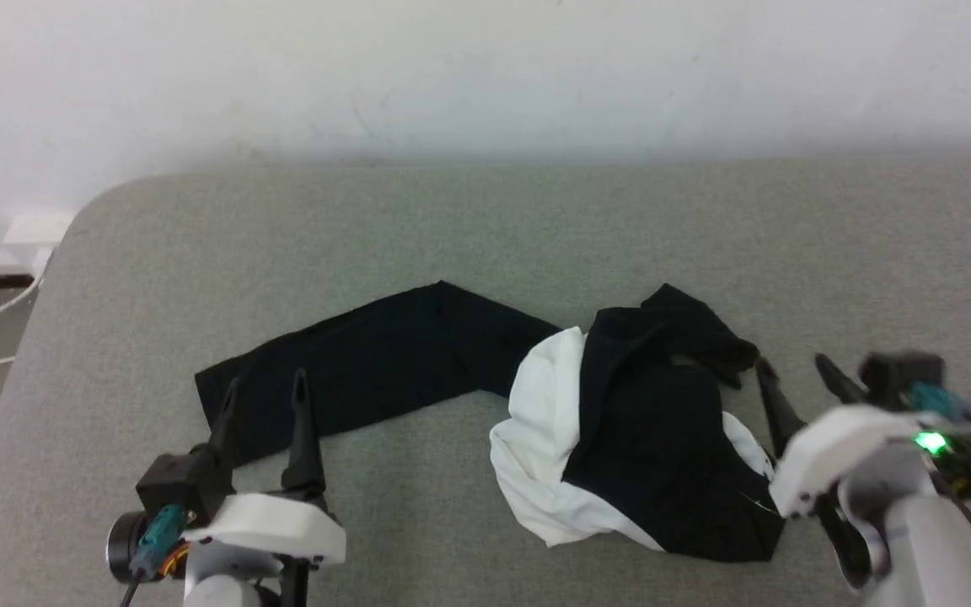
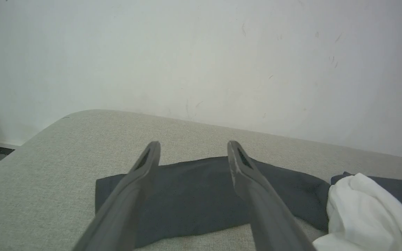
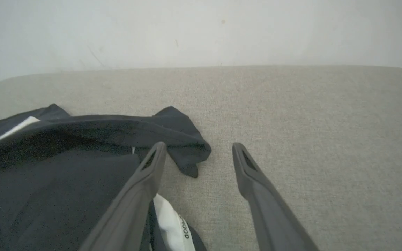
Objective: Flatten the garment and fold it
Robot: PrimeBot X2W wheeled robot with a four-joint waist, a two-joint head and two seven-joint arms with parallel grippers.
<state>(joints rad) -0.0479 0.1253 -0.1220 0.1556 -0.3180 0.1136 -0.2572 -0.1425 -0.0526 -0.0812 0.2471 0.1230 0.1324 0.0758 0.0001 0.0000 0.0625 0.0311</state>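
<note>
On grey cushion (image 1: 485,236), garment (image 1: 646,421) bunched, sleeve (image 1: 367,362) stretched leftward; left tool (image 1: 266,381), right tool (image 1: 792,362) both spread, empty.

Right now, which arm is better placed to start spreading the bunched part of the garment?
Right, I'd say. The right gripper, open, sits at the right edge of the bunched garment. The left gripper, also open, is over the end of the outstretched sleeve, away from the heap.
</note>
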